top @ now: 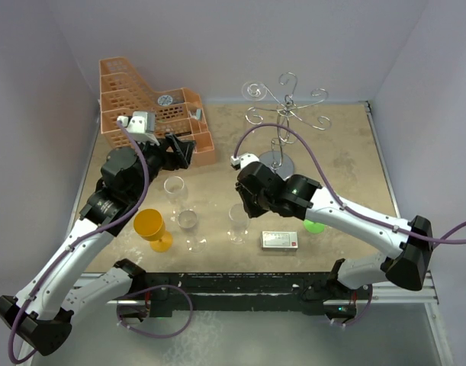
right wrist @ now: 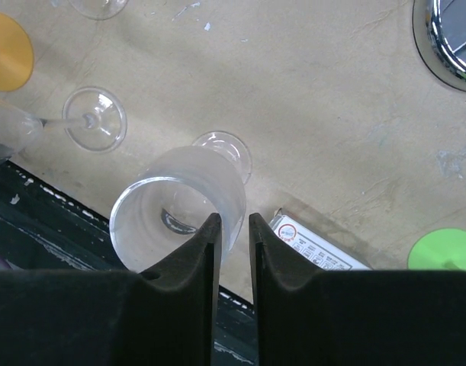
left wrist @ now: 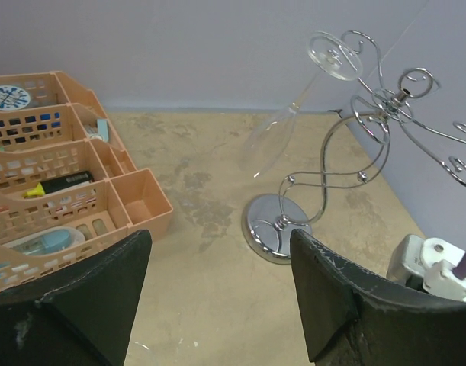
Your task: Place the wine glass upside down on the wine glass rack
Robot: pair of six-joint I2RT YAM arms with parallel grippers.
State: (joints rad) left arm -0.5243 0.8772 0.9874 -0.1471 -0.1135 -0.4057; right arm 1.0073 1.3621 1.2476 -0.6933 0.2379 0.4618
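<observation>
A clear wine glass [top: 236,223] stands upright on the table near the front. In the right wrist view its bowl [right wrist: 179,198] is right under my right gripper [right wrist: 233,217]. The jaws are nearly together, with the bowl's rim wall between them. In the top view the right gripper [top: 242,204] sits just above this glass. The chrome wine glass rack [top: 286,114] stands at the back, and its base [right wrist: 450,38] shows in the right wrist view. In the left wrist view the rack [left wrist: 355,152] holds another glass [left wrist: 271,141] hanging upside down. My left gripper [left wrist: 219,236] is open and empty, beside the orange basket [top: 152,114].
Two more clear glasses [top: 174,187] [top: 188,221] and an orange glass [top: 151,229] are at the front left. A small white box [top: 279,240] and a green glass foot [top: 314,225] lie to the right of the held glass. The basket [left wrist: 57,183] holds small items.
</observation>
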